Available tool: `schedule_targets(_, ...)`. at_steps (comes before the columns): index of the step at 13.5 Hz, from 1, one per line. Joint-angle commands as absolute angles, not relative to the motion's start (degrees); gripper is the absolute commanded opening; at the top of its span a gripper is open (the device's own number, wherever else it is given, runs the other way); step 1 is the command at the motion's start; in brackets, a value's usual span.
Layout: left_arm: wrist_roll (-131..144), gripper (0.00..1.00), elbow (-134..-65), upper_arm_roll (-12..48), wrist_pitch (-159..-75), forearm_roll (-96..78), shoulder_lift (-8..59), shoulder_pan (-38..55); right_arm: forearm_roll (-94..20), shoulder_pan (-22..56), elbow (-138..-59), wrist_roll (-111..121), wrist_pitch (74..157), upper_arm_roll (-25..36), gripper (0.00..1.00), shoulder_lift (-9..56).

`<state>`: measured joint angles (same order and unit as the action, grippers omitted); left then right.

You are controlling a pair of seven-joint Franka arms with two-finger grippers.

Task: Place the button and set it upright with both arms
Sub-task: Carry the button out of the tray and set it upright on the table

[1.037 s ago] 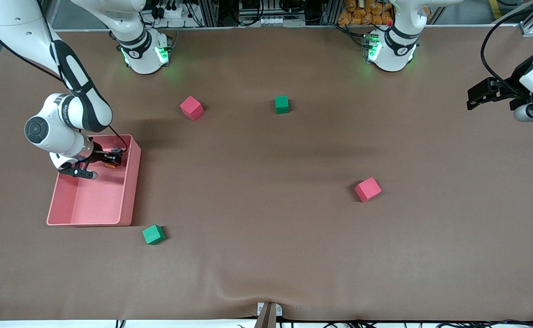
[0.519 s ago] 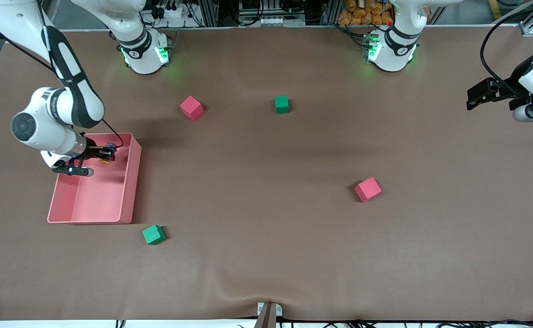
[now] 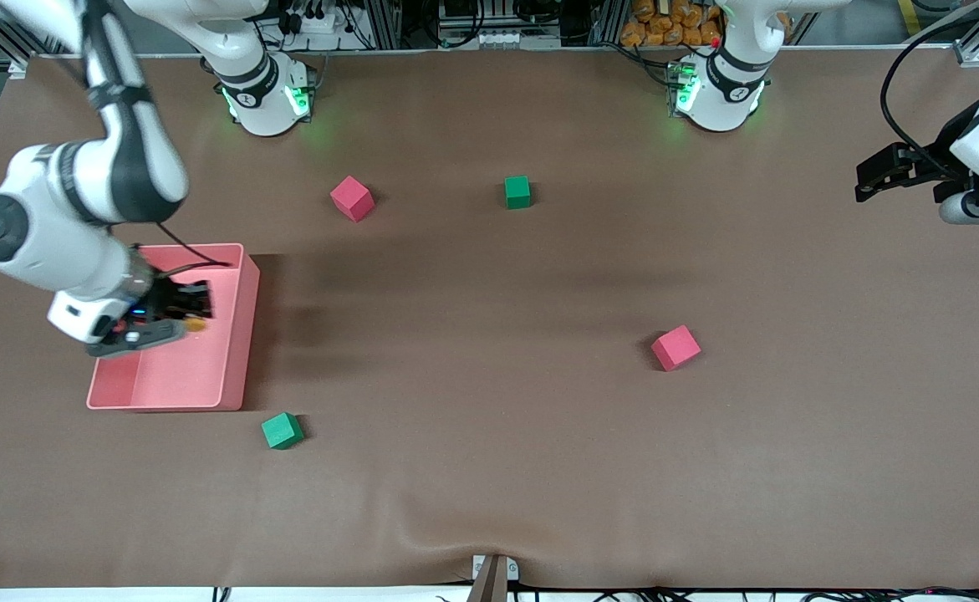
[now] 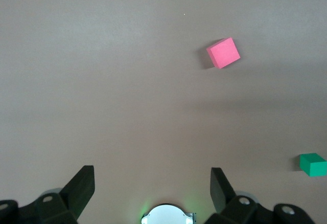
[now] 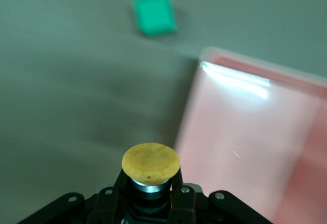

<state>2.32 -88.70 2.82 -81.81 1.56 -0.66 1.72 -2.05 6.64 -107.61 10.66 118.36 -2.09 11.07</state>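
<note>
The button (image 3: pixel 196 323), orange cap showing, is clamped between the jaws of the right gripper (image 3: pixel 191 311), up in the air over the pink tray (image 3: pixel 234 351) near the table's edge at the right arm's end. The left gripper (image 3: pixel 867 176) waits with jaws apart above the table's edge at the left arm's end.

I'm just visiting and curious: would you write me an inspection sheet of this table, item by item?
Surface: brown table, a wrinkle at its near edge.
Job's things: button, orange cap, held over the pink bin.
Clutter: two red cubes, two green cubes.
Grippers: right gripper shut on the button; left gripper open, waiting over bare table.
Cables: black cable to the left arm.
Surroundings: racks and wiring past the bases.
</note>
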Motion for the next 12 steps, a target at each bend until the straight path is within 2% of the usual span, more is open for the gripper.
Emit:
schedule_targets(1, 2.90, 1.00, -89.29, 2.64, -81.30, 1.32, -0.79, 2.20, -2.29, 15.26, -97.68, 2.33, 117.33, -1.58, 0.00, 18.25)
schedule_targets(4, 2.90, 1.00, -89.38, 2.64, -81.30, 1.32, -0.79, 2.20, -1.50, 24.67, -87.92, -15.77, 117.33, -1.49, 0.00, 26.95)
schedule_targets(7, 2.90, 1.00, -89.65, 2.64, -81.30, 1.32, -0.79, 2.20, -1.23, 30.39, -81.67, -26.51, 119.34, -1.41, 0.00, 35.04)
schedule_targets(12, 2.90, 1.00, -89.65, 2.64, -81.30, 1.32, 0.00, 2.46, -0.62, 36.56, -80.07, -33.92, 131.47, -1.14, 0.00, 43.49)
